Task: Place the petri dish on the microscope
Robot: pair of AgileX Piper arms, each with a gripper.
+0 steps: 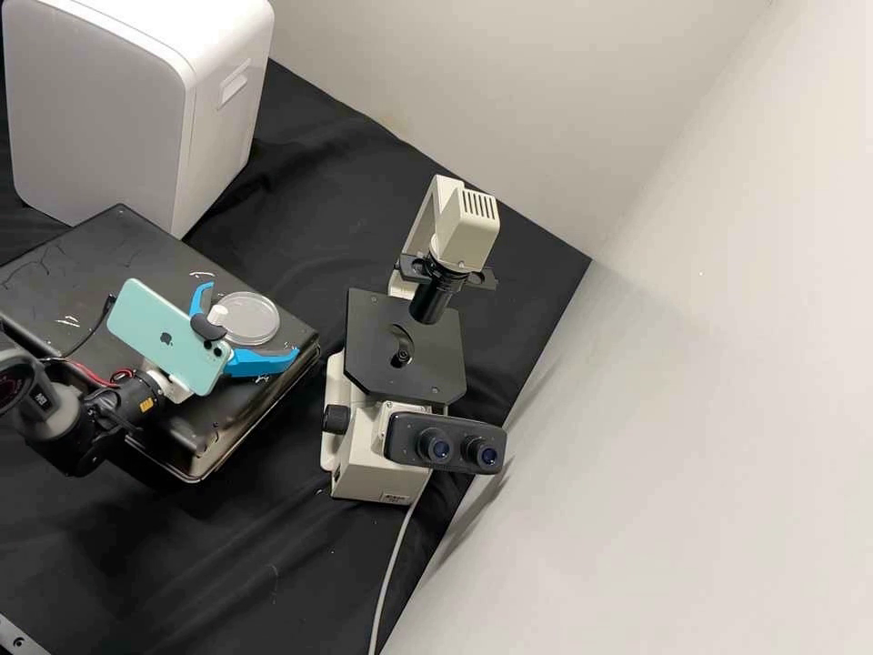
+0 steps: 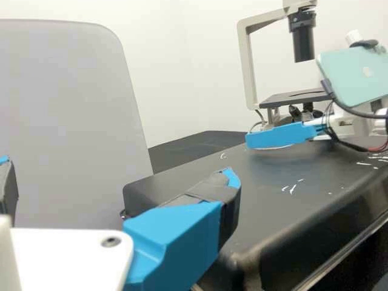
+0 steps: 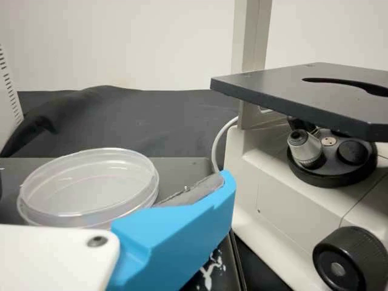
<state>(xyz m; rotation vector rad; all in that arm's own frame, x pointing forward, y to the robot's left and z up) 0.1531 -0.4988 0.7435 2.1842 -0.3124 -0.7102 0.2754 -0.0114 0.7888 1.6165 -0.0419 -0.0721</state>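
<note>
The petri dish lies on a black case at the left of the worktop, just left of the microscope. The right arm's fingers are spread, one on each side of the dish. The left arm's fingers are parted wide, holding nothing, by the case's edge.

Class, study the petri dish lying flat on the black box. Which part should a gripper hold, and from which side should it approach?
Best hold the petri dish by its low side wall, fingers on opposite sides, coming in level from the side away from the microscope. It is round, shallow and flat on the black box, so its top offers no hold.
</note>
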